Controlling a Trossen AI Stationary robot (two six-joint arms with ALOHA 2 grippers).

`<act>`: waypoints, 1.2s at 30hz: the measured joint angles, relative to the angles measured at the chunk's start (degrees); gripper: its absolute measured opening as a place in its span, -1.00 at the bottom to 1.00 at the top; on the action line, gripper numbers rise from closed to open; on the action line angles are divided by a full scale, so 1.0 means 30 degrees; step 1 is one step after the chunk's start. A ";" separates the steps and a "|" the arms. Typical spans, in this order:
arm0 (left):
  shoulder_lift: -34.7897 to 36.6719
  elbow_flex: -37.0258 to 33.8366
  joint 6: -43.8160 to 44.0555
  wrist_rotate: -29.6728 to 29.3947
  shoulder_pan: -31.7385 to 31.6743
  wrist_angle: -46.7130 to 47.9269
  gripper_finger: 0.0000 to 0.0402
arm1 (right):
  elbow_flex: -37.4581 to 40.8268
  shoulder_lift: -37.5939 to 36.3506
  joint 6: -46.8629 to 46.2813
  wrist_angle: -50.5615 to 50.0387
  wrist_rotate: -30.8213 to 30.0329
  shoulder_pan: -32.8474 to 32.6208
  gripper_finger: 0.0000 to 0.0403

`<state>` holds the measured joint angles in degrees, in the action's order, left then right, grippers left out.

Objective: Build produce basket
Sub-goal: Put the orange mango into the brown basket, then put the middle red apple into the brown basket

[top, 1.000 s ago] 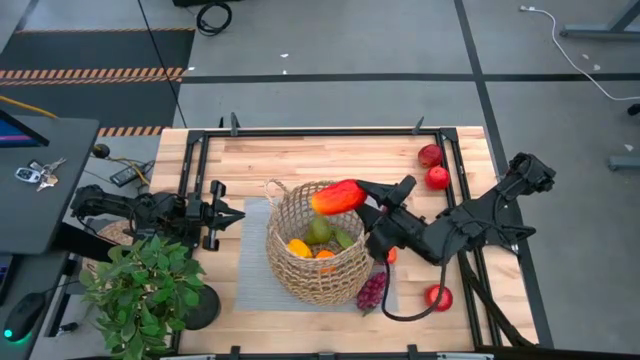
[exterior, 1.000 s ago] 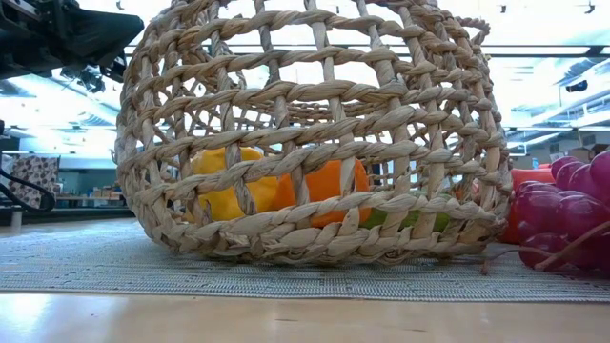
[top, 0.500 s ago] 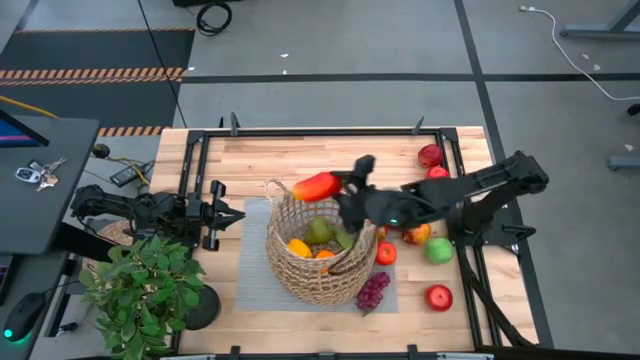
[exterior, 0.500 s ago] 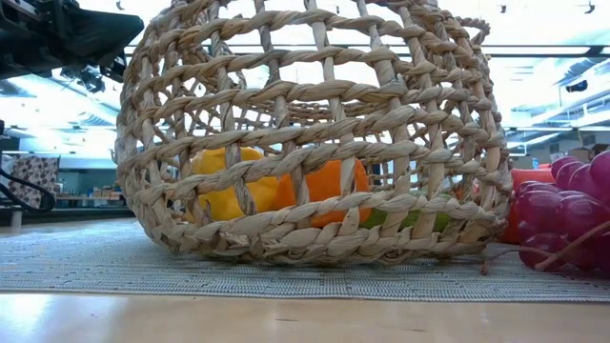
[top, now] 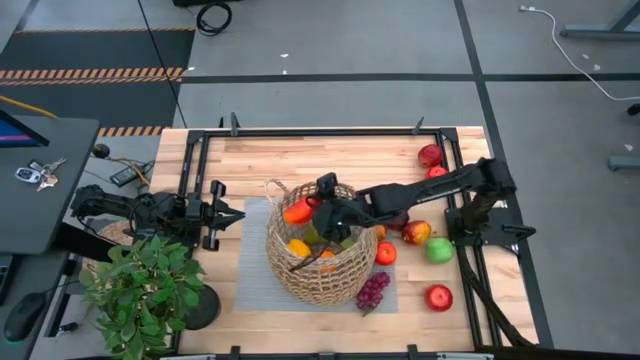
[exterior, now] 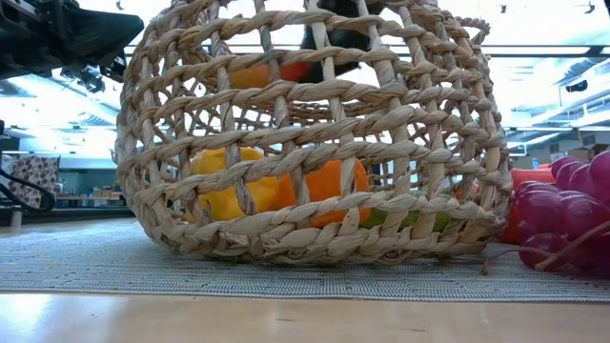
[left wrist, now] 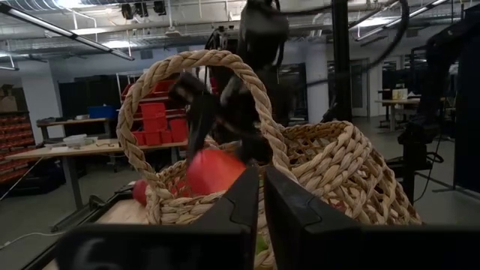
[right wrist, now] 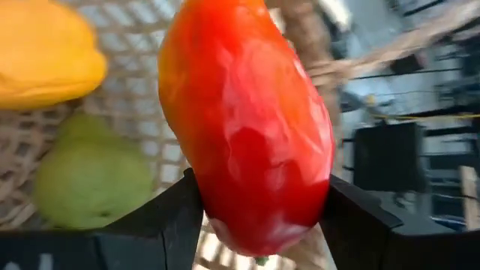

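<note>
Over the basket (top: 315, 262), the right gripper (top: 312, 211) is gripping a red-orange mango (top: 297, 210) at its 11 o'clock rim. Several fruits are lying inside; apples (top: 430, 155) at 3 o'clock and grapes (top: 372, 291) are waiting.

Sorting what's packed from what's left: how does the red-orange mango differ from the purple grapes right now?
The red-orange mango is clamped in the right gripper over the basket; the purple grapes lie loose on the mat beside it. The mango is one smooth, elongated piece; the grapes are a cluster of small dark balls. Both are toy produce, and neither rests inside the basket yet.
</note>
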<state>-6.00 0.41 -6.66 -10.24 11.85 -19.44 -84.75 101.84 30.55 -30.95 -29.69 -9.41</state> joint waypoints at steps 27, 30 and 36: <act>-0.0001 0.0006 0.0000 -0.0006 0.0000 0.0000 -0.86 | 0.0007 -0.0763 -0.2814 -0.2232 0.0303 -0.0647 0.78; 0.0001 0.0001 0.0000 -0.0007 0.0001 0.0000 -0.84 | 0.0007 -0.2258 -0.2562 -0.1997 -0.1292 -0.1220 0.81; 0.0006 -0.0001 0.0000 0.0000 -0.0005 0.0000 -0.83 | 0.0007 -0.5575 -0.2867 -0.0566 -0.2772 -0.3028 0.76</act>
<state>-5.98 0.40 -6.66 -10.24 11.84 -19.44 -84.73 85.12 21.95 -32.65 -38.00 -18.49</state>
